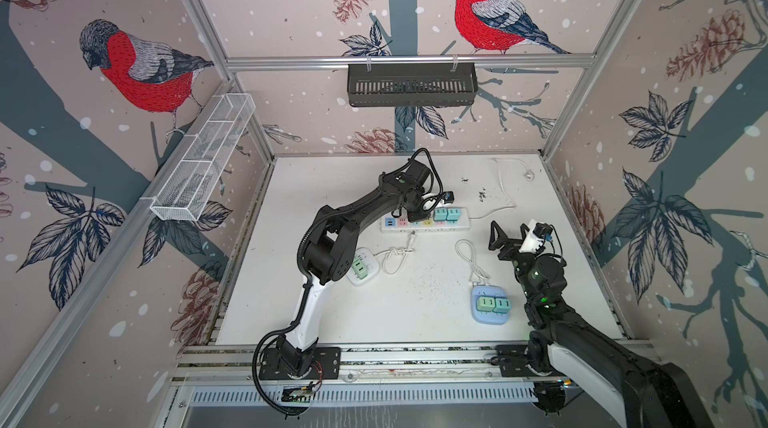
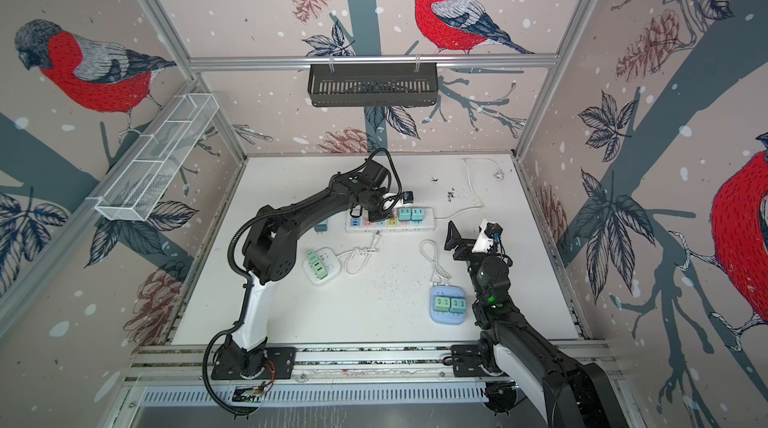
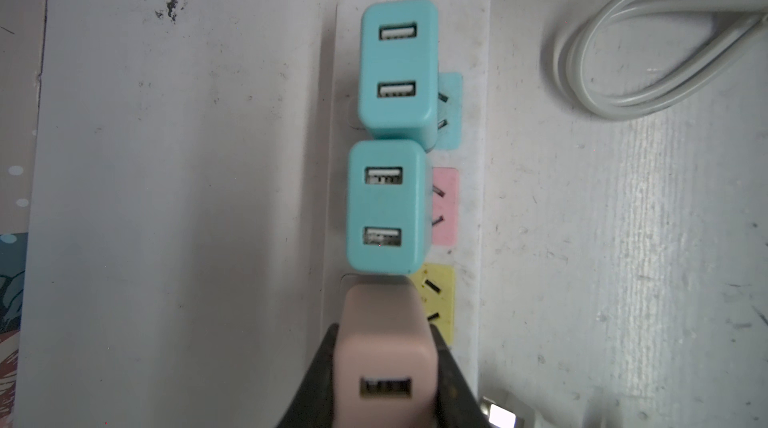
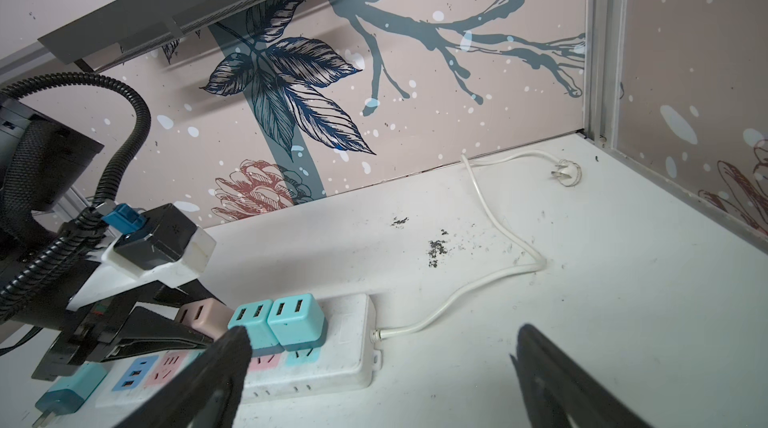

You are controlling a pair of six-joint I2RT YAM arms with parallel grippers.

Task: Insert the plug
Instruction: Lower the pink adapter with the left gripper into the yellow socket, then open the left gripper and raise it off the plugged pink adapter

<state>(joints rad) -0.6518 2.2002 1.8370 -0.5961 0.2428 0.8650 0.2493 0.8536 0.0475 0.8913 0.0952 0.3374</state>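
Note:
My left gripper (image 3: 384,328) is shut on a pale pink USB plug (image 3: 382,355), one black finger on each side. The plug stands over the white power strip (image 3: 469,51) at its yellow socket (image 3: 436,301), right beside two teal plugs (image 3: 399,68) (image 3: 386,205) seated in the strip. Its prongs are hidden. In the right wrist view the pink plug (image 4: 199,315) sits level with the teal ones. In both top views the left gripper (image 1: 417,213) (image 2: 380,218) covers the plug. My right gripper (image 1: 509,234) (image 4: 380,342) hangs open and empty, right of the strip.
A loose teal plug (image 2: 321,227) lies at the strip's left end. Nearer the front, a white hub (image 1: 361,268) with green plugs and a knotted cord (image 1: 395,257) lies left. A blue hub (image 1: 490,305) with two green plugs lies right. The strip's cable (image 1: 505,189) runs to the back.

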